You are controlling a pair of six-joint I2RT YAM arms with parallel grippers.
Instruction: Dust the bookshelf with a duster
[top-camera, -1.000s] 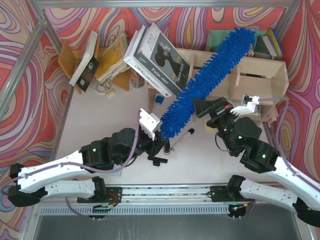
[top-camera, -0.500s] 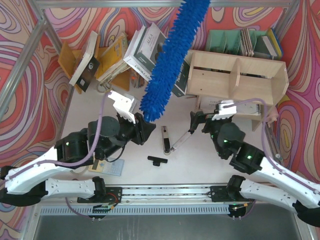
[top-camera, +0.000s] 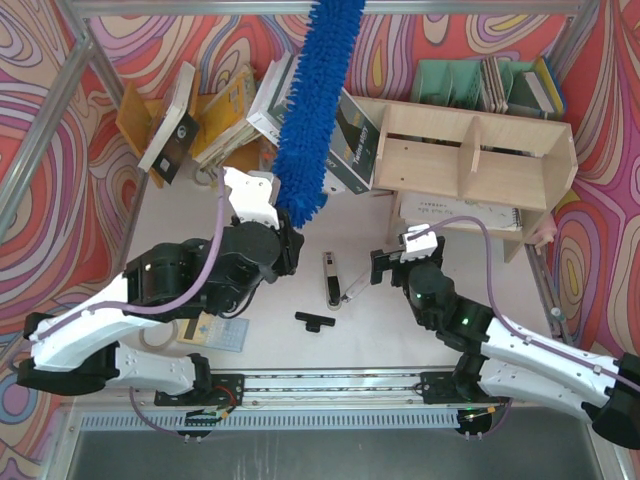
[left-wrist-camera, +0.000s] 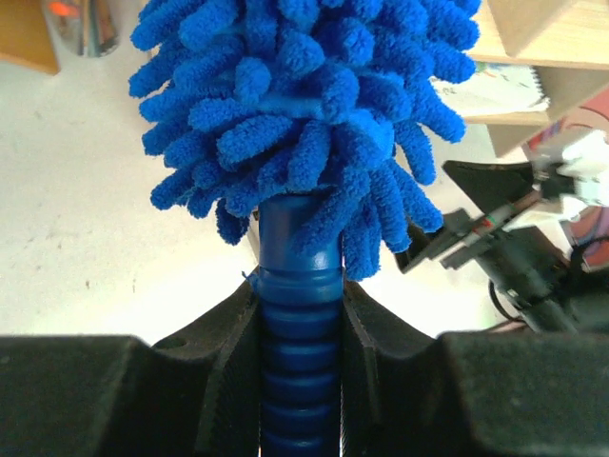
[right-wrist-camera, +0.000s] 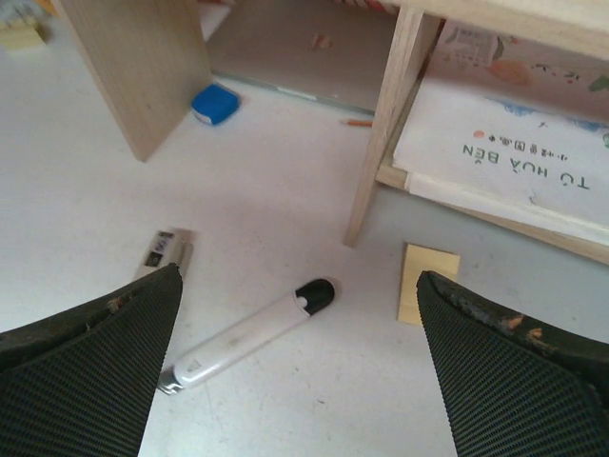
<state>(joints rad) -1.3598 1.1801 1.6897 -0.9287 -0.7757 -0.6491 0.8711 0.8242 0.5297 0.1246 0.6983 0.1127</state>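
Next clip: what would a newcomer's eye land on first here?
The bright-blue fluffy duster dominates. It reaches from mid-table past the leaning books to the top edge of the overhead view, its ribbed handle clamped in the left gripper. To its right sits the pale plywood bookshelf, with the right gripper open and empty above the table in front of it. Loud swirling red-and-purple walls surround everything.

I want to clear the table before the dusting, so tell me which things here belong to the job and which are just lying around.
For the job:
- duster, clamped in the left gripper
- bookshelf

Lying about:
- white pen
- yellow sticky note
- black T-shaped piece
- green file holders
- leaning books
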